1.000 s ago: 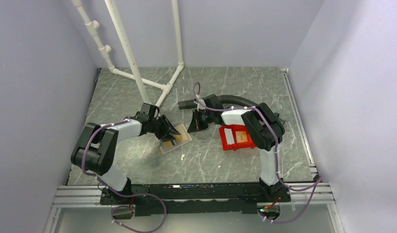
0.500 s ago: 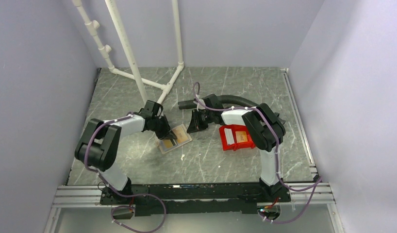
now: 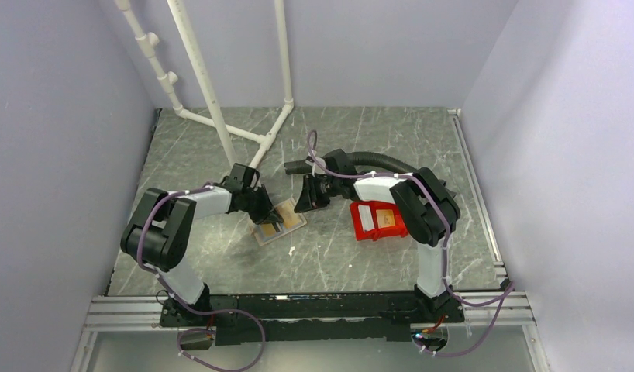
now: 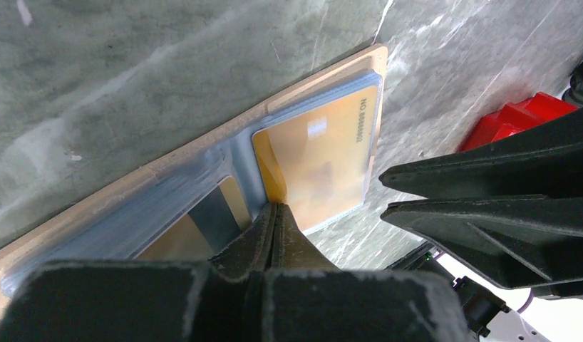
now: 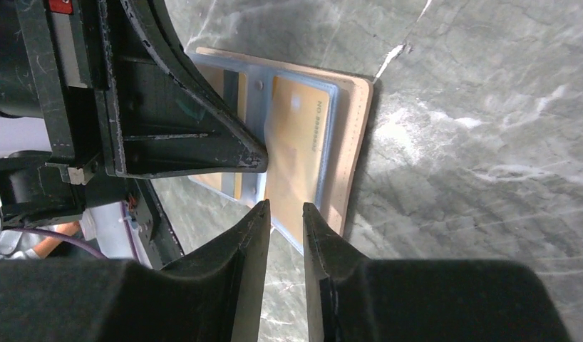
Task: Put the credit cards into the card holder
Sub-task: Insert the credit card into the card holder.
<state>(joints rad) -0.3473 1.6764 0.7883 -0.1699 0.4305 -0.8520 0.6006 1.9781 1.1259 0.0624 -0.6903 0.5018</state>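
Card holder is lying open on the grey marbled table, an orange card sitting in its clear pocket. Left gripper is pressing shut against it. Right gripper is hovering slightly parted, empty. Lilac walls are enclosing the table.

We see a robotics lab test cell: plain pale lilac wall panels box in a dark green marble-patterned worktop, black-and-white robot arms sit bolted to a grooved aluminium rail, and a white plastic pipe frame stands behind.
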